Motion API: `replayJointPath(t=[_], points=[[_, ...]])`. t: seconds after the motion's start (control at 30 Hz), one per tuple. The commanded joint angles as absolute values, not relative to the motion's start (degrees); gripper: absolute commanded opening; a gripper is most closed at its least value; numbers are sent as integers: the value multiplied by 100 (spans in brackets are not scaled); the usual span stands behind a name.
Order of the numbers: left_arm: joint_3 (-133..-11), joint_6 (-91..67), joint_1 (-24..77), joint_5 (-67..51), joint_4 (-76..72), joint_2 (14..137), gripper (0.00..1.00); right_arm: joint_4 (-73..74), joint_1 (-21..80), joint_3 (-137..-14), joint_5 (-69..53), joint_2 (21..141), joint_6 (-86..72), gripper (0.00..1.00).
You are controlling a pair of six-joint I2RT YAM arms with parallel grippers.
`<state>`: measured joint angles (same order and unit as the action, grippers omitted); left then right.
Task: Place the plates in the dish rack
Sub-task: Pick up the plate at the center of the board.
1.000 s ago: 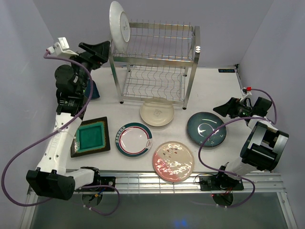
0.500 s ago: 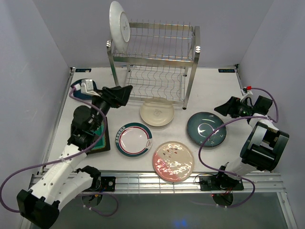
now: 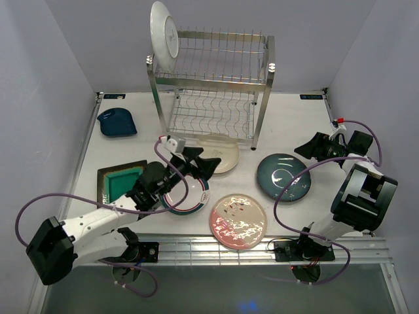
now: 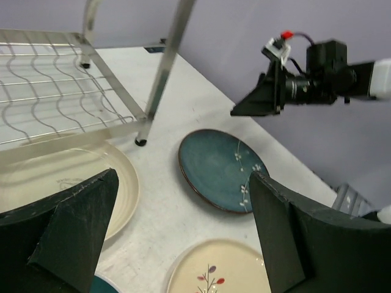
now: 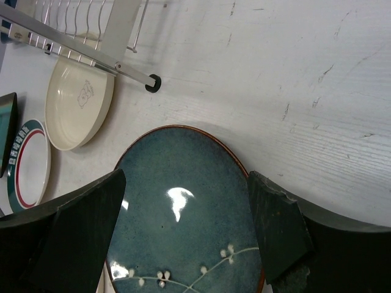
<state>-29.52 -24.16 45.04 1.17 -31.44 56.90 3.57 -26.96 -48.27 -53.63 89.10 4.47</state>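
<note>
Now the left end effector (image 3: pixel 204 163) has swung to the cream plate (image 3: pixel 226 155), agape and empty like the right end effector (image 3: pixel 306 149).

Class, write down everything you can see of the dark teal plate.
The dark teal plate is round, shallow and glossy, seemingly glazed ceramic, with a thin brown rim and small white blossom sprigs painted inside. It lies flat, face up, on the white table, right of the cream plate and near the dish rack's right front leg. Only the table touches it.
</note>
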Motion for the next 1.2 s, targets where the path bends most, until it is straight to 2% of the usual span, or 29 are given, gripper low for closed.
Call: replayJointPath(t=[0.0, 0.2, 0.5, 0.8, 1.03, 1.17], points=[[-3014, -1259, 5314, 605, -3884, 6054, 98, 439, -2681, -5080, -5344, 8965, 571, 86], [-3410, 332, 6169, 959, -4087, 6845, 98, 501, -2672, -5115, -5388, 9026, 624, 86], [-3655, 1870, 6591, 738, -4245, 7593, 98, 510, -2672, -5150, -5625, 9079, 642, 86], [-4219, 1591, 6618, 1652, -4631, 8174, 98, 554, -2672, -5168, -5721, 9070, 677, 86], [-4192, 2767, 6644, 950, -4799, 8744, 98, 597, -2672, -5203, -5801, 9114, 694, 86], [-4289, 3287, 6794, 1055, -4852, 9237, 98, 615, -2672, -5212, -5801, 9123, 703, 85]])
